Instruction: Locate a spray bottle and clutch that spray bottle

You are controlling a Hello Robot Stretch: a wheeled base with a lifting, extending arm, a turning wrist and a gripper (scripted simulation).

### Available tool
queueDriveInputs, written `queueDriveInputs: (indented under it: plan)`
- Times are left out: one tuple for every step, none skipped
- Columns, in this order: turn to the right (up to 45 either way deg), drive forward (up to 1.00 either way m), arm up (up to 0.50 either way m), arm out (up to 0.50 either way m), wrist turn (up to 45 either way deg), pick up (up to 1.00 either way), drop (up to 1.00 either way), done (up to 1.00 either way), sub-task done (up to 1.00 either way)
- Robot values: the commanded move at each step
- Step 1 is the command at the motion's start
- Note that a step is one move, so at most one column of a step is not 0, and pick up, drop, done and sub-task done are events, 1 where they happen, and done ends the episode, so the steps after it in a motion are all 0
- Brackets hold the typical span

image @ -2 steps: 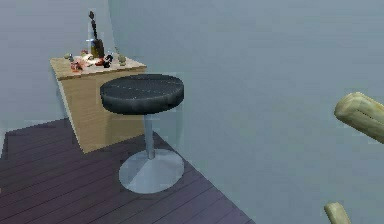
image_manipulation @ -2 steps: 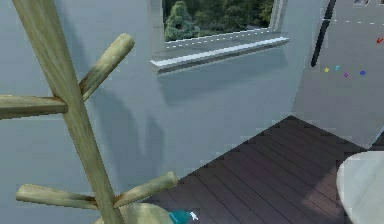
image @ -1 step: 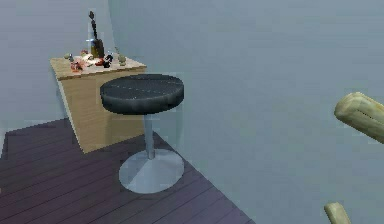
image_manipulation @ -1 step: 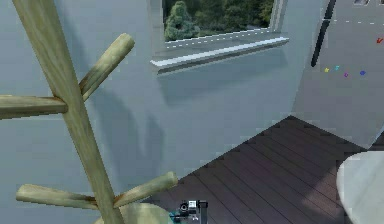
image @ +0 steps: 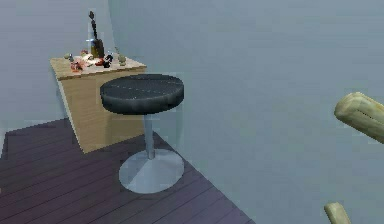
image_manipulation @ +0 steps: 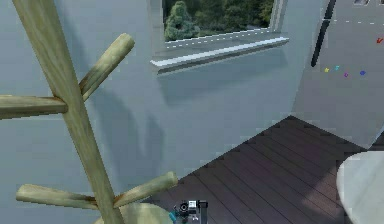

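corner: blue-grey walls [image: 260,90] meet over a dark plank floor [image: 60,185]
worktop: light wooden cabinet [image: 80,118] set into the corner, far side of the forward view's left
on worktop: tall dark bottle [image: 95,42] upright toward the back; a cluster of small reddish and pale things [image: 88,64] in front of it; a small glass-like piece [image: 121,59] near the right edge
spray bottle: cannot tell which of the small shapes on the worktop it is; the tall dark bottle has a narrow neck, no trigger head made out
stool: round black seat [image: 142,93] on a silver post with a flat disc foot [image: 151,172], just in front of the worktop, overlapping its right corner in the picture
coat stand: pale wooden trunk with slanted pegs [image_manipulation: 60,90], large at the arm side view's left; peg ends [image: 362,115] at the forward view's right edge
window: greenery behind glass [image_manipulation: 215,15], grey sill [image_manipulation: 220,52] below it
right wall: pale panel with a dark upright handle [image_manipulation: 322,35] and small coloured dots [image_manipulation: 335,70]
white rounded shape: [image_manipulation: 362,190] at the lower right, cut by the edge
tool: dark body with white marked squares [image_manipulation: 190,210] at the arm side view's bottom edge, beside the coat stand's foot; cannot tell its spread or whether it holds anything
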Motion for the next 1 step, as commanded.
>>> queueDriveInputs:
  plan:
    - [0.0,0.00,0.00,0.00,45.0,0.00,0.00,0.00,0.00]
